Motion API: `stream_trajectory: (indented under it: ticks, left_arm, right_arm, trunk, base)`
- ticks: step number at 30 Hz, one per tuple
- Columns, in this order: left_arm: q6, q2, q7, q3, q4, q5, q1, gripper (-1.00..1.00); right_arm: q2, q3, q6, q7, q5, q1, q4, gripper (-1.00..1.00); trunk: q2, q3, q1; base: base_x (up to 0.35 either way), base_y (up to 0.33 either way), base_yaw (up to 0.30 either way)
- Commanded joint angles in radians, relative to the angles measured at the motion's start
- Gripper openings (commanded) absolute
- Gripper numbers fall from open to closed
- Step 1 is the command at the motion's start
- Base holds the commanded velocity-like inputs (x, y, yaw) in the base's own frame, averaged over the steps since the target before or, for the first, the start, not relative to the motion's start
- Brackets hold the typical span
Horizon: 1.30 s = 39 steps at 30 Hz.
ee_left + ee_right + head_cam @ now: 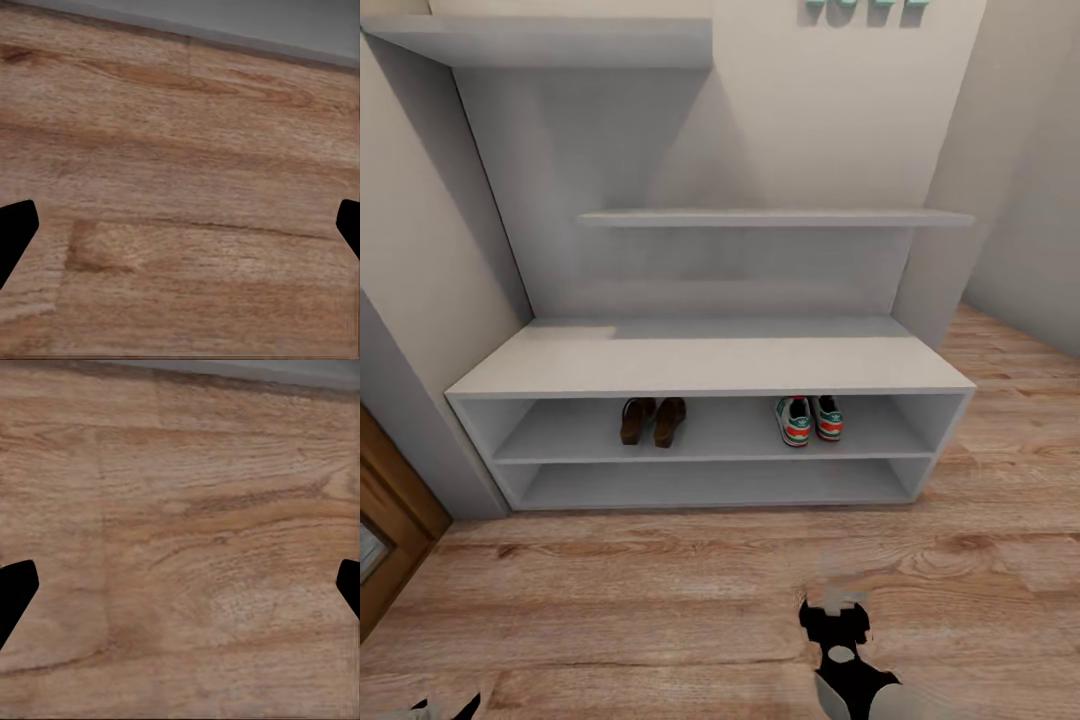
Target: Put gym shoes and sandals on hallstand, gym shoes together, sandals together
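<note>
Closest to you, the right gripper [838,605] hangs low over the bare corridor floor [660,590], and its wrist view has the two fingertips far apart at the frame's edges with only wood planks between them, so it is wide open and holding nothing; the left gripper [180,225] reads the same in its own wrist view, spread wide over empty boards. No footwear lies on the planks that show ahead of you. Farther on stands the hallstand [710,365], and on its upper open shelf the two sandals [652,420] sit side by side toward the left, while the two gym shoes [809,419] sit side by side toward the right, well apart from the sandals. Judging from this, all four pieces are racked and paired, so you appear to have nothing left to carry
</note>
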Motion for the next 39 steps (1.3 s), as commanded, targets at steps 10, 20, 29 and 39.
stream_trajectory:
  ticks: [10,20,29,39]
  left_arm:
    - [-0.008,-0.003,-0.005,0.007,0.017,-0.014,-0.002,1.00]
    - [-0.008,-0.003,-0.004,0.009,0.021,-0.011,-0.001,1.00]
    - [-0.009,-0.002,0.002,0.010,0.044,-0.009,-0.001,1.00]
    - [-0.078,-0.002,0.088,0.007,0.070,-0.010,-0.001,1.00]
  right_arm:
    - [-0.014,0.003,-0.265,-0.008,0.118,0.143,0.007,1.00]
    - [-0.015,0.004,-0.283,-0.006,0.124,0.173,0.007,1.00]
    - [-0.013,0.004,-0.286,-0.008,0.124,0.187,0.007,1.00]
    - [-0.015,0.003,-0.287,-0.007,0.124,0.190,0.007,1.00]
  trunk:
    - [0.000,-0.001,0.000]
    - [0.000,-0.001,0.000]
    - [0.000,-0.001,0.000]
    - [0.000,-0.001,0.000]
  base:
    - [0.000,0.000,0.000]
    - [0.000,0.000,0.000]
    - [0.000,0.000,0.000]
    - [0.000,0.000,0.000]
